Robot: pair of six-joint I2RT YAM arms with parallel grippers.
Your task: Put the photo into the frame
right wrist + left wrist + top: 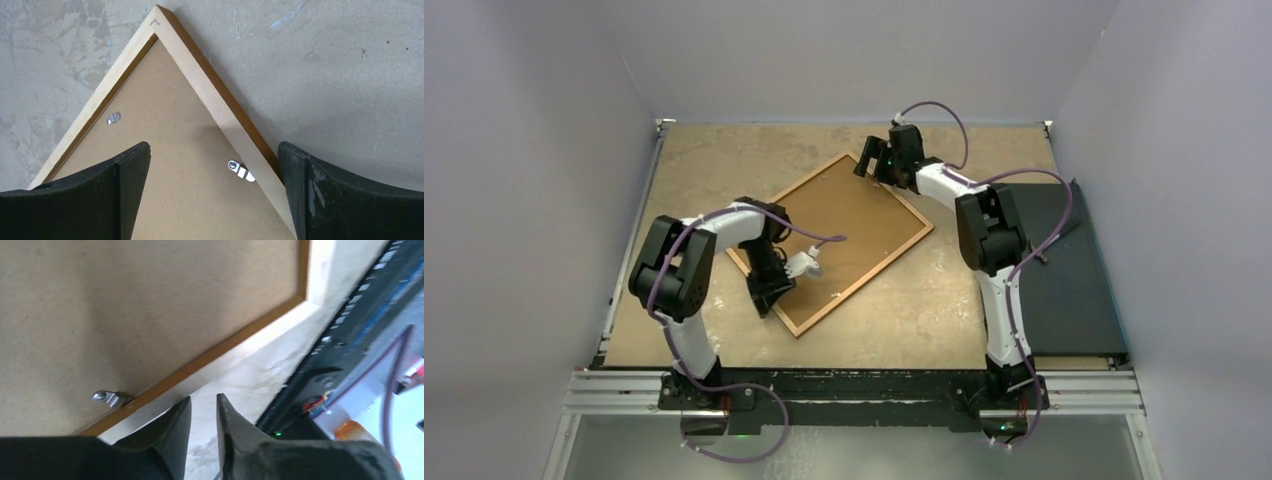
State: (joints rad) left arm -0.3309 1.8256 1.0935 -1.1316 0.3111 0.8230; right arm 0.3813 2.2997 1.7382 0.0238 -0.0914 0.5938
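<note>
The frame [866, 280] lies back-up and turned diagonally on the table, its opening filled by a plain brown backing board [844, 225]. The photo is out of view. My left gripper [767, 305] hangs just off the frame's near-left rail [215, 352]; in its wrist view the left gripper [204, 399] has its jaws a narrow gap apart over bare table, with nothing between them. A metal tab [106, 398] sits on the board by that rail. My right gripper [871, 160] hovers wide open over the frame's far corner [220, 107], the right gripper [214, 145] straddling the board [170, 165] and a tab [240, 170].
A black rectangular slab [1064, 270] lies at the table's right side under the right arm. Grey walls enclose the table on three sides. A metal rail [854, 390] with both arm bases runs along the near edge. Purple cables loop off both arms.
</note>
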